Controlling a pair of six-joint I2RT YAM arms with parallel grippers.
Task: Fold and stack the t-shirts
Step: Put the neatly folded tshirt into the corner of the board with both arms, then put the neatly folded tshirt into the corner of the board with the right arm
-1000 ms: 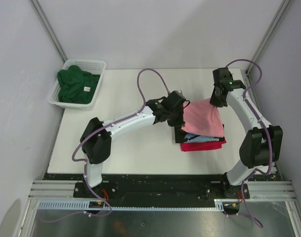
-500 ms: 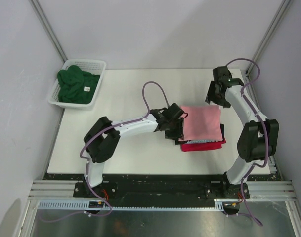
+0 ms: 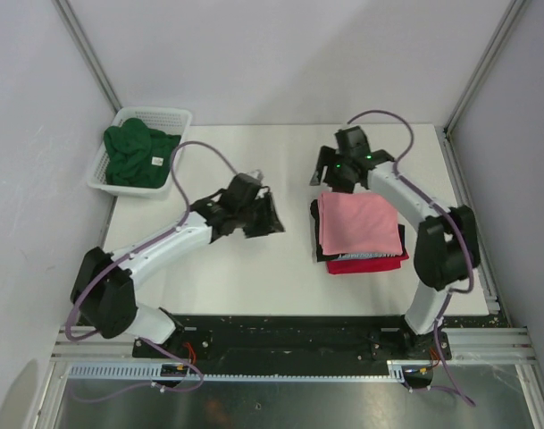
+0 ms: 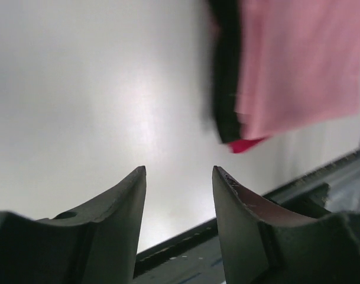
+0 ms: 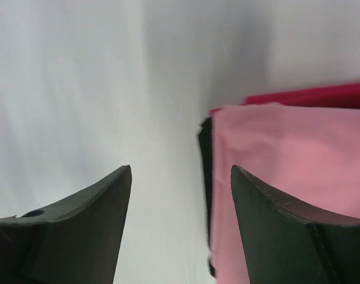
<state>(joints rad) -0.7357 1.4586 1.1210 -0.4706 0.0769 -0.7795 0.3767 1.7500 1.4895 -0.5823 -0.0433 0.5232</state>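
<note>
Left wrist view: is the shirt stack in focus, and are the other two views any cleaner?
Left wrist: the pink t-shirt and the black t-shirt under it are smeared, with glare on the table; the left claw reads sharper. Right wrist: cloth edges mildly soft. Top external: sharp, evenly lit.

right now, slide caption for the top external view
Pink t-shirt tops the stack; left gripper and right gripper open, empty; green t-shirt in basket.
</note>
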